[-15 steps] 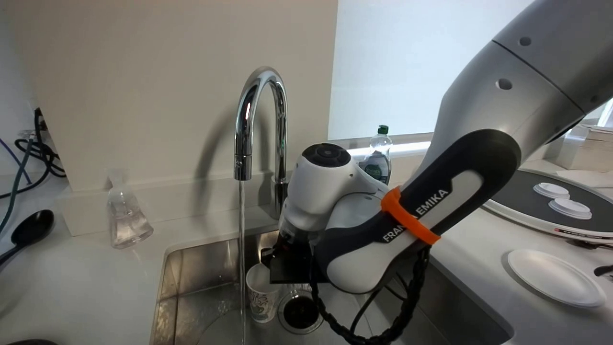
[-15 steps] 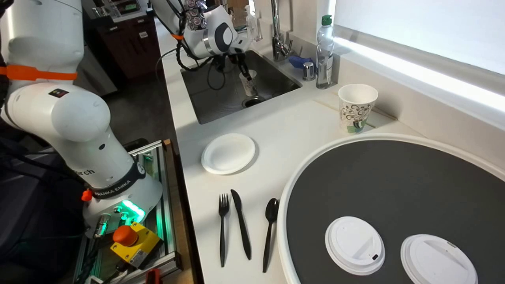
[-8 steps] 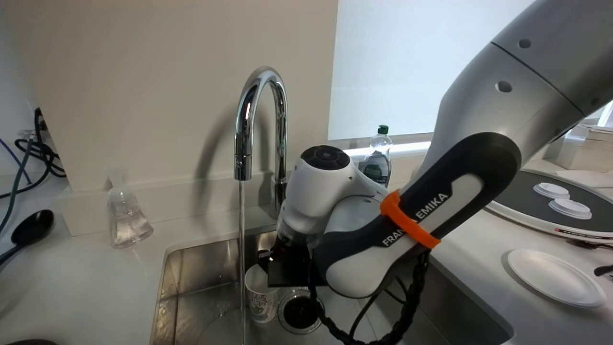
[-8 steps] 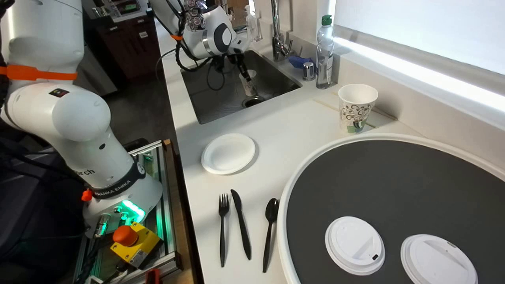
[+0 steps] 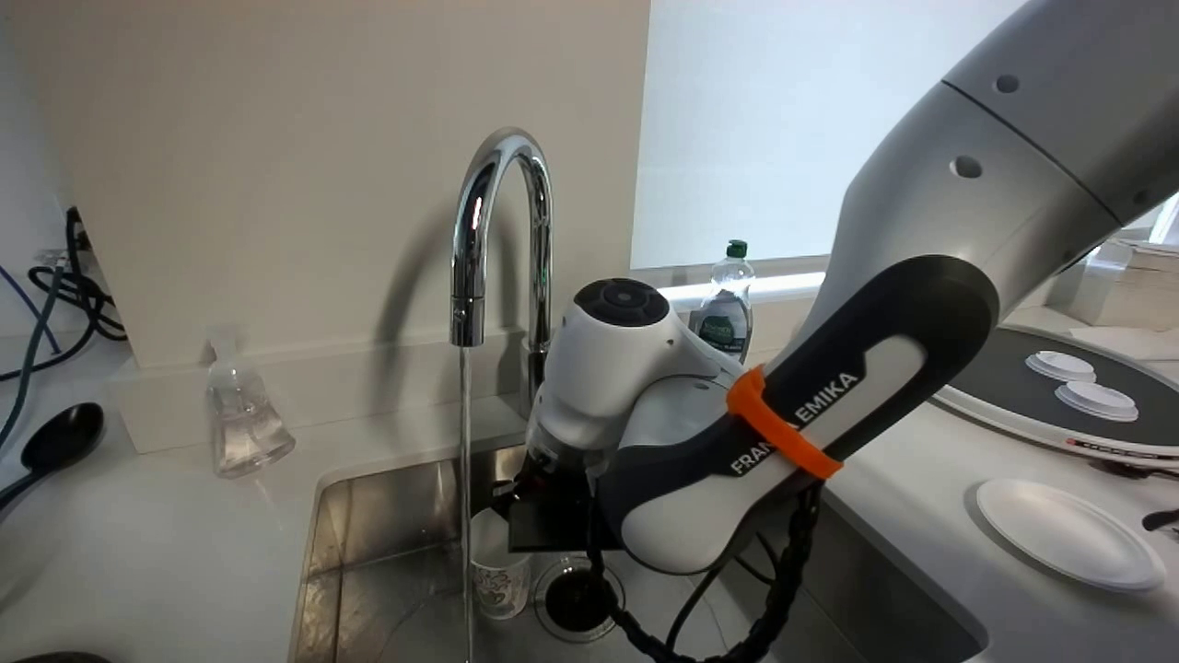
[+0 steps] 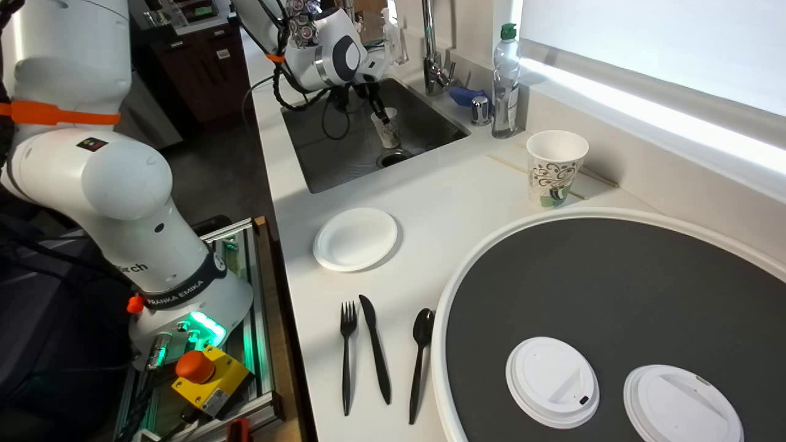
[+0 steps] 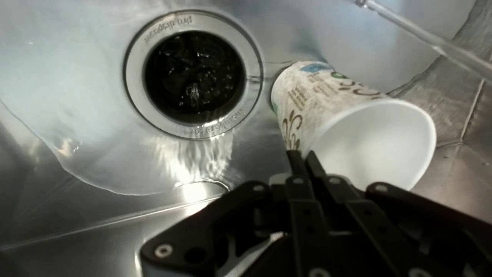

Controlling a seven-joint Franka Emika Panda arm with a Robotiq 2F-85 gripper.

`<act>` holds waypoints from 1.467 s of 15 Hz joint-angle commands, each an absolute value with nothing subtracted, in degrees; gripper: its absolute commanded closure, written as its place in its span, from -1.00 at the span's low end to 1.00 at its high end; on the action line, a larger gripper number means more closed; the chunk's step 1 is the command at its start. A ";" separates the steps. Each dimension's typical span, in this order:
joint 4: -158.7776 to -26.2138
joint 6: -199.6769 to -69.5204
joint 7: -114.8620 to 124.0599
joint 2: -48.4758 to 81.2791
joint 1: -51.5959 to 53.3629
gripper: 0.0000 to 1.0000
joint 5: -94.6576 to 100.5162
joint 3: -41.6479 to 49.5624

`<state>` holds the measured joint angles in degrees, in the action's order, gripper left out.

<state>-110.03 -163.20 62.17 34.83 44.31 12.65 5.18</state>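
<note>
Gripper (image 7: 302, 153) was closed to a sliver, fingertips almost meeting at the rim of a printed paper cup (image 7: 330, 100); rim looked to run btwn them, but couldn't tell for sure if the wall was pinched. Cup stood mouth-up on the floor of the stainless sink (image 5: 396, 502); any slight lean was hard to judge. Just beside its base was the disposer drain (image 7: 194, 77), a dark opening inside a lettered metal ring. A thin water stream (image 5: 466, 414) fell on the cup's opposite side, apart from it in the wrist view. Above was the chrome gooseneck faucet (image 5: 470, 249), mounted behind the sink. Nr its base were a blue item (image 6: 465, 95) (type unclear), a chrome cap (image 6: 481, 110) & an upright, green-topped dish-soap bottle (image 6: 505, 86), the last visible in both exterior views. Past one end of the sink, a clear bottle (image 5: 245, 425) & blk serving spoon (image 5: 64, 440) sat on the counter. Past the opposite end came a wht plate (image 6: 355, 239), a 2nd paper cup (image 6: 554, 169) by the wall, then blk fork (image 6: 347, 353), knife (image 6: 375, 351) & spoon (image 6: 422, 356) side by side, and a round gray-topped tray (image 6: 552, 276) w/ two wht coffee lids (image 6: 552, 382) on it
</note>
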 commanded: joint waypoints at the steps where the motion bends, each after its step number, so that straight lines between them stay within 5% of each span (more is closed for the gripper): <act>1: -109.66 -165.84 62.00 36.01 44.69 0.98 11.14 5.23; 22: -110.32 -167.39 45.67 35.40 41.56 0.98 9.17 1.22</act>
